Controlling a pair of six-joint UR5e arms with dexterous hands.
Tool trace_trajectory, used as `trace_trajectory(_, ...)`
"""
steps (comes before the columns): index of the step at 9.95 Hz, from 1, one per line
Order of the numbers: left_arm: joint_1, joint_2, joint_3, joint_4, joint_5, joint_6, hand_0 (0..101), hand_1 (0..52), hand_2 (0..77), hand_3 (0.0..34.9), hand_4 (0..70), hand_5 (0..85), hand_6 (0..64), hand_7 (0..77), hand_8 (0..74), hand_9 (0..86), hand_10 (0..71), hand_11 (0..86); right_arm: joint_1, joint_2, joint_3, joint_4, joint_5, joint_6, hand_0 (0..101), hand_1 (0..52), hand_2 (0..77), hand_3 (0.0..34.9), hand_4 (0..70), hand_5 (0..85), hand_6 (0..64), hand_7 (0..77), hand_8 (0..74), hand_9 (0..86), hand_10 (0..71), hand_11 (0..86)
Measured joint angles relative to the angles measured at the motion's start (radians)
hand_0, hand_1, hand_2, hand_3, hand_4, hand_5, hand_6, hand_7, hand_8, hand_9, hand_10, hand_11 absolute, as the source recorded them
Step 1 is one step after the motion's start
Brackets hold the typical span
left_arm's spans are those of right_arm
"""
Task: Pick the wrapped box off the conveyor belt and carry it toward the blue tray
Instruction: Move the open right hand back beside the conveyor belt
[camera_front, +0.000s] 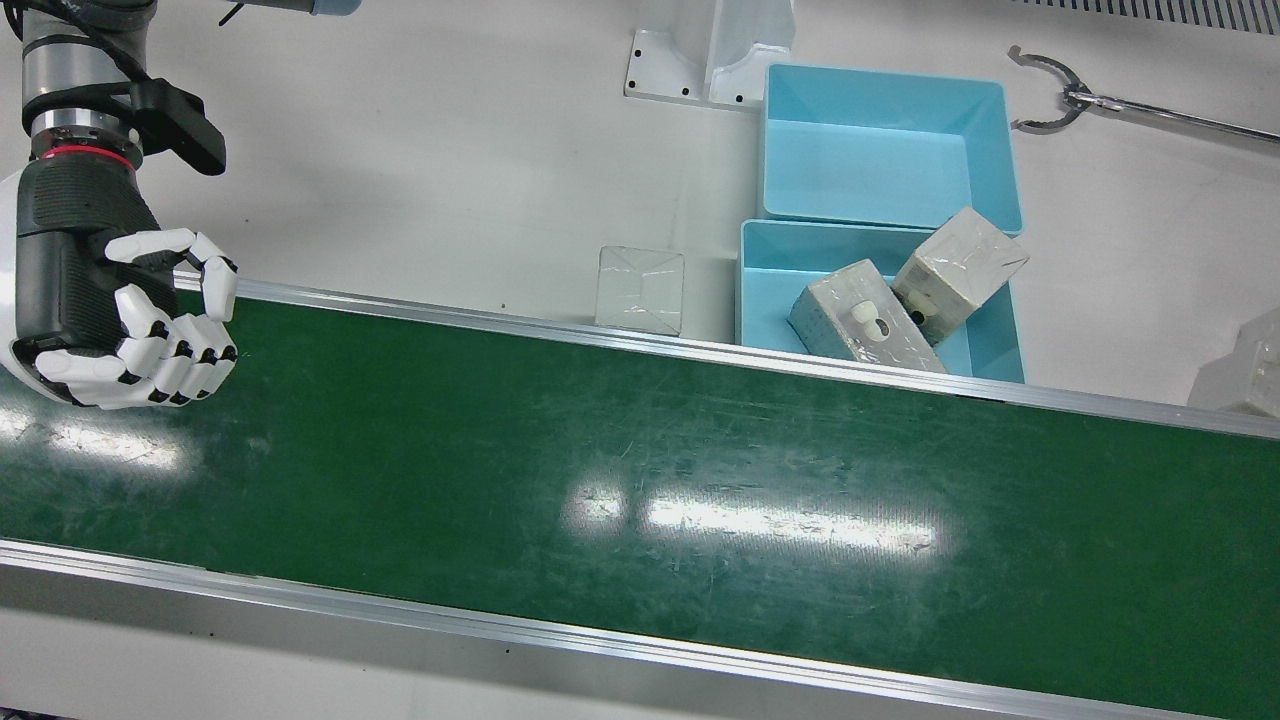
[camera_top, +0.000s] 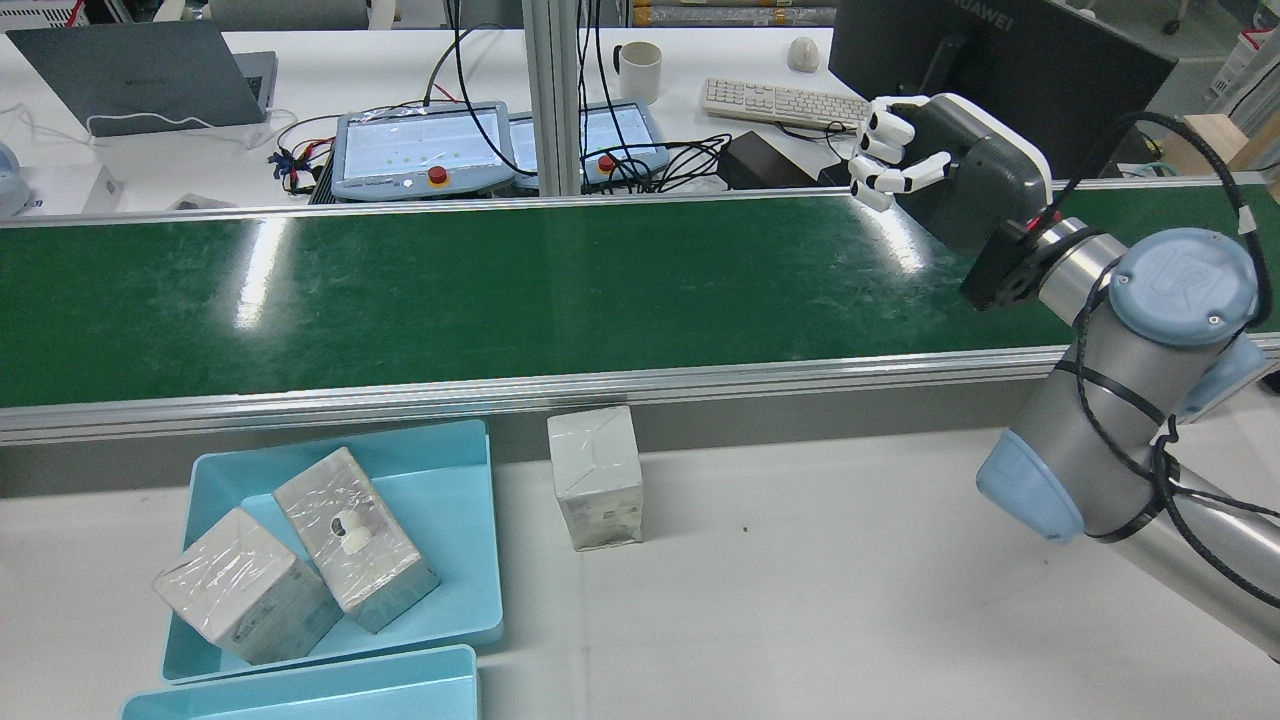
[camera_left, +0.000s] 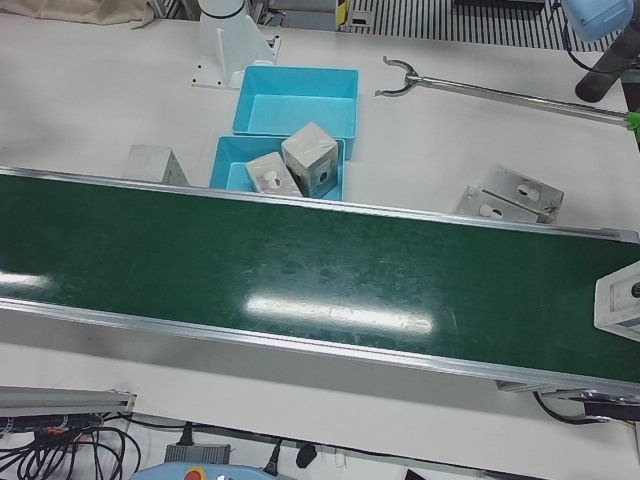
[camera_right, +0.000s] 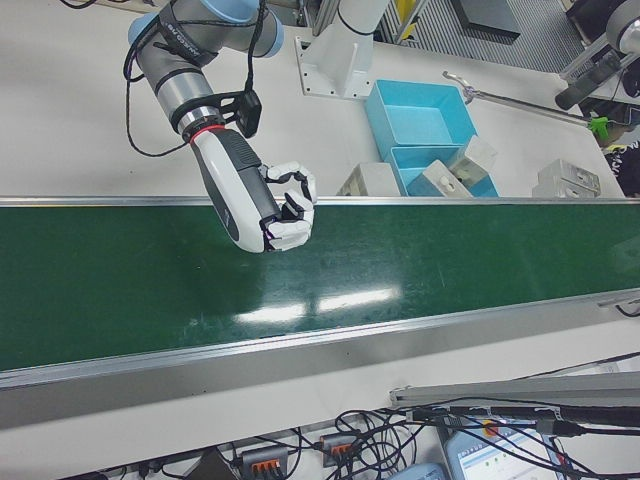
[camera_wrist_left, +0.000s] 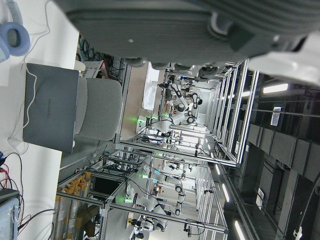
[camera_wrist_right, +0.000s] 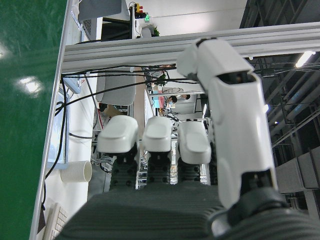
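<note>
One wrapped box (camera_left: 620, 300) lies on the green conveyor belt (camera_front: 640, 480) at its far end, cut by the right edge of the left-front view. My right hand (camera_front: 130, 310) hovers over the other end of the belt with its fingers loosely curled and nothing in it; it also shows in the rear view (camera_top: 930, 165) and the right-front view (camera_right: 260, 200). The near blue tray (camera_front: 760, 270) holds two wrapped boxes (camera_front: 865, 320), one leaning on its rim. My left hand (camera_wrist_left: 165, 25) shows only its palm edge; its fingers are hidden.
A second blue tray (camera_front: 880, 140) sits behind the first. One wrapped box (camera_front: 640, 290) stands on the table beside the near tray. Two more boxes (camera_left: 510, 195) lie on the table further along. A metal grabber tool (camera_front: 1050, 95) lies beside the trays.
</note>
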Motion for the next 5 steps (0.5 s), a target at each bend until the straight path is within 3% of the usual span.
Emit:
trace_trajectory(1, 0.0, 0.0, 0.0, 0.0, 0.0, 0.0, 0, 0.0, 1.1, 0.0, 0.0, 1.1, 0.0, 0.5, 0.5, 0.0, 0.5, 0.0, 0.0, -0.002, -0.001, 0.013, -0.002, -0.002, 55, 15.3, 41.5, 0.7, 69.8, 69.8, 62.7, 69.3, 70.9, 69.8, 70.4, 70.4)
trace_trajectory(2, 0.0, 0.0, 0.0, 0.0, 0.0, 0.0, 0, 0.0, 1.1, 0.0, 0.0, 1.1, 0.0, 0.5, 0.5, 0.0, 0.5, 0.0, 0.006, -0.003, -0.004, 0.03, -0.005, -0.002, 55, 15.3, 41.5, 0.7, 69.8, 69.8, 62.7, 69.3, 70.9, 69.8, 70.4, 70.4)
trace_trajectory(3, 0.0, 0.0, 0.0, 0.0, 0.0, 0.0, 0, 0.0, 1.1, 0.0, 0.0, 1.1, 0.0, 0.5, 0.5, 0.0, 0.5, 0.0, 0.015, -0.003, -0.007, 0.045, -0.011, -0.002, 52, 22.4, 31.6, 0.6, 46.4, 62.7, 61.6, 66.5, 60.0, 63.3, 59.5, 63.8)
trace_trajectory(4, 0.0, 0.0, 0.0, 0.0, 0.0, 0.0, 0, 0.0, 1.1, 0.0, 0.0, 1.1, 0.0, 0.5, 0.5, 0.0, 0.5, 0.0, 0.024, -0.009, -0.009, 0.056, -0.021, -0.002, 51, 19.6, 14.2, 6.0, 29.5, 45.3, 50.7, 49.1, 43.6, 45.3, 43.1, 45.8)
trace_trajectory(5, 0.0, 0.0, 0.0, 0.0, 0.0, 0.0, 0, 0.0, 1.1, 0.0, 0.0, 1.1, 0.0, 0.5, 0.5, 0.0, 0.5, 0.0, 0.03, -0.015, -0.011, 0.071, -0.029, -0.002, 51, 19.6, 14.2, 6.0, 29.5, 45.3, 50.7, 49.1, 43.6, 45.3, 43.1, 45.8)
